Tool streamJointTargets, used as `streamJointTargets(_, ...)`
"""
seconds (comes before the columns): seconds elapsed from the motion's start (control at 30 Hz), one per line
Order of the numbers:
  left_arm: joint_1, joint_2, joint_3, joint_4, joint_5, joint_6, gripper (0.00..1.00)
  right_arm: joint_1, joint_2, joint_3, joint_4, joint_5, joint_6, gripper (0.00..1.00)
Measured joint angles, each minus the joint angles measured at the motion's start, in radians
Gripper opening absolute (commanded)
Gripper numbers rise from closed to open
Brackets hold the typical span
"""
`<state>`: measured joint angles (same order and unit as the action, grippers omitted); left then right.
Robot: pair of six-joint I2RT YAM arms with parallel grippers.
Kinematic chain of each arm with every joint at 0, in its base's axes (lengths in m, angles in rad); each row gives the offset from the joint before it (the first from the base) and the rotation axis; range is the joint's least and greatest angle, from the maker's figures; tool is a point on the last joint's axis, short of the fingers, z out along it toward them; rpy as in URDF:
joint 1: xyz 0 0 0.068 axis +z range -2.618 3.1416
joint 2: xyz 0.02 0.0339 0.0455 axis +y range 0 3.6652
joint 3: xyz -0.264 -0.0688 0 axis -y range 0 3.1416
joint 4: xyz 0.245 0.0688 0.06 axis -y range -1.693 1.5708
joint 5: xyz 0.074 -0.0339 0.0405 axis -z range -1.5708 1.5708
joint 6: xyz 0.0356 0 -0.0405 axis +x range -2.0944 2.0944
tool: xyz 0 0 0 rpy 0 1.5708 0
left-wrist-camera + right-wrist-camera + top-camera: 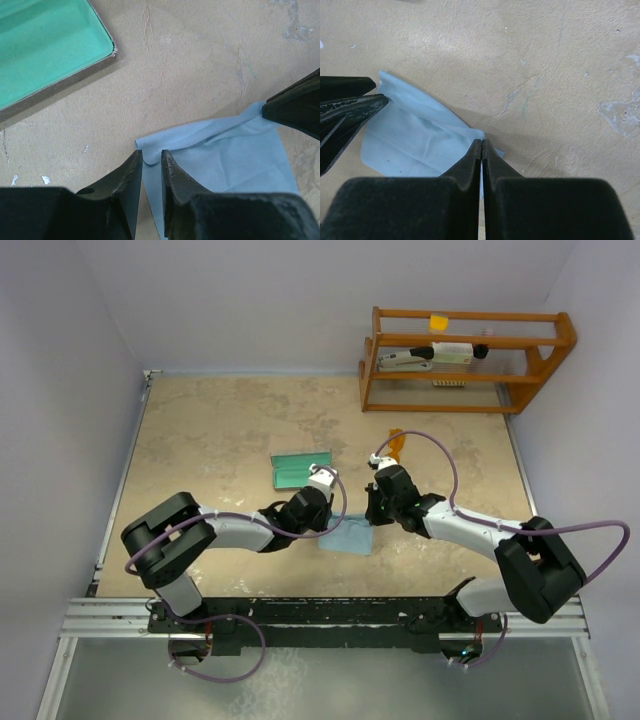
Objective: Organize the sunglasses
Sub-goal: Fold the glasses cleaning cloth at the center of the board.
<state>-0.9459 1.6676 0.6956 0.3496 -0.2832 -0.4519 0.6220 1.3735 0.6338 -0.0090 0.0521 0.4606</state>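
Both pincers (372, 508) (322, 502) are at the cloth (348, 537); sunglasses (397, 444) lie beyond the right one.

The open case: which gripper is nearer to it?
Left. The left gripper is slightly open at the cloth corner just below the case. The right gripper grips the cloth's other far corner, farther to the case's right.

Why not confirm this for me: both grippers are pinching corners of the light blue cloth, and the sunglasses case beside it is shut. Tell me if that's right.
Not quite. Only the right gripper pinches a corner of the light blue cloth, and the case lies open, not shut. The left wrist view shows its green lining exposed, and the top external view agrees.
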Motion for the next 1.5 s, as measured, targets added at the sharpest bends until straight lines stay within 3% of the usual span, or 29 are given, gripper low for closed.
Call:
streamJointTargets(0.9,-0.017,-0.050,0.028,-0.015,0.034,0.028,0.25,0.000,0.014,0.000,0.001,0.000,0.005,0.00)
streamJointTargets(1.5,-0.017,0.024,0.052,-0.042,0.021,0.078,0.25,0.000,0.014,0.000,0.001,0.000,0.011,0.00)
